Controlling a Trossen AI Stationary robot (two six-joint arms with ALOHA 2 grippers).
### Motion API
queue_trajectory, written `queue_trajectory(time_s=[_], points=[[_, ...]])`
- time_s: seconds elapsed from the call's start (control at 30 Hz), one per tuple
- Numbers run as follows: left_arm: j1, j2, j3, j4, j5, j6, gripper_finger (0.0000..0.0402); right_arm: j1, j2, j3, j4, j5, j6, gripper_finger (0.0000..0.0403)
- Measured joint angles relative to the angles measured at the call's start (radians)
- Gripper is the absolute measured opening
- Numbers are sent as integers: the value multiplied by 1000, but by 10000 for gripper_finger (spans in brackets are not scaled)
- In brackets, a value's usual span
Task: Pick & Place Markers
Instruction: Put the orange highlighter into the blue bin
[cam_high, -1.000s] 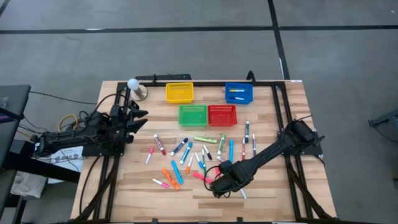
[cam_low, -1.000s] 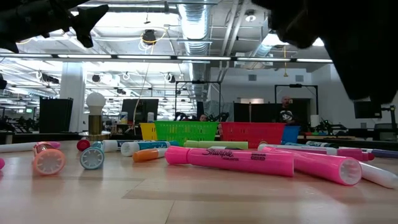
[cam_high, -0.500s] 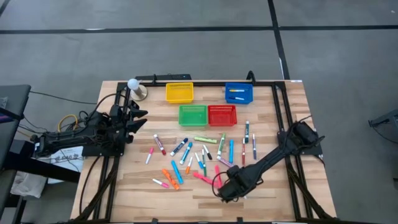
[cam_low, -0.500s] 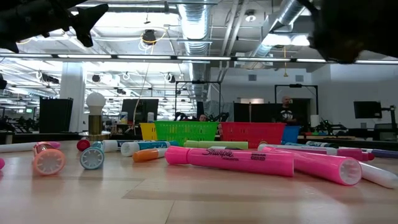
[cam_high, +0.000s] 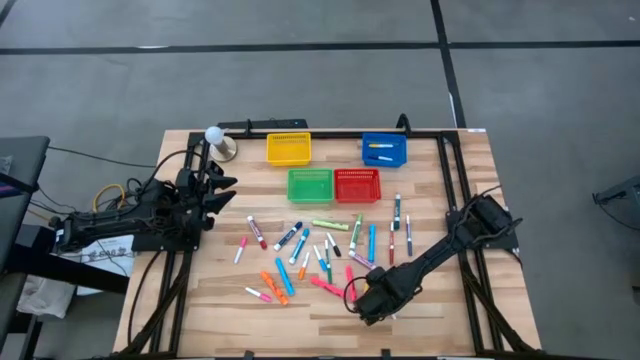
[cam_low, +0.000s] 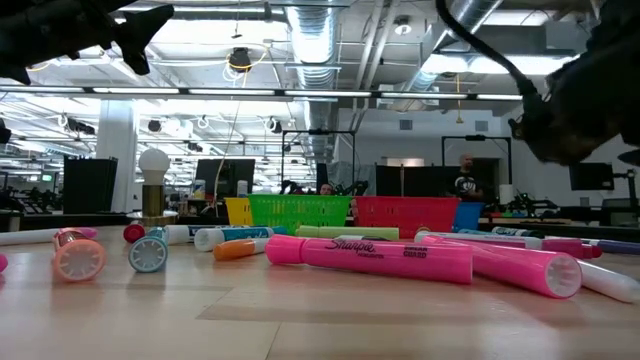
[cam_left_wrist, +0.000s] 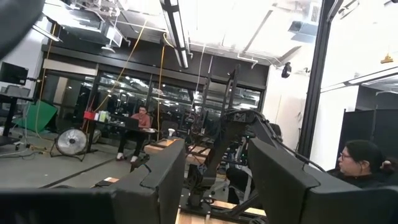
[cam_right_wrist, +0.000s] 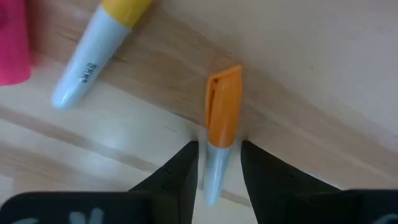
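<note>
Slid back a touch toward the near edge: right gripper (cam_high: 366, 301), now at 5 o'clock of the marker scatter, jaws narrow around an orange-capped white marker (cam_right_wrist: 221, 124) flat on the table (cam_high: 450, 320). Left gripper (cam_high: 222, 190) parked at 9 o'clock, fingers apart, empty.

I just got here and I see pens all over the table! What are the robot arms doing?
The robot is sorting markers into little baskets. The right gripper is low over the near side of the table, its fingers on either side of a white marker with an orange cap; whether it is squeezing it, I can't tell. The left gripper waits at the table's left edge, open and empty. The blue basket already has markers inside.
</note>
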Motion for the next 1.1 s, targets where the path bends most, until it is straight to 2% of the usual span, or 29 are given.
queue_trajectory(time_s=[0.1, 0.4, 0.8, 1.1], points=[[0, 0, 0, 0, 0, 0, 176, 0, -6, -39, 53, -6, -3, 113], [0, 0, 0, 0, 0, 0, 176, 0, -3, -41, 49, -3, -3, 106], [0, 0, 0, 0, 0, 0, 176, -19, -6, -41, 31, -7, 3, 24], [0, 0, 0, 0, 0, 0, 176, -14, -113, -46, 9, -11, 46, 37]])
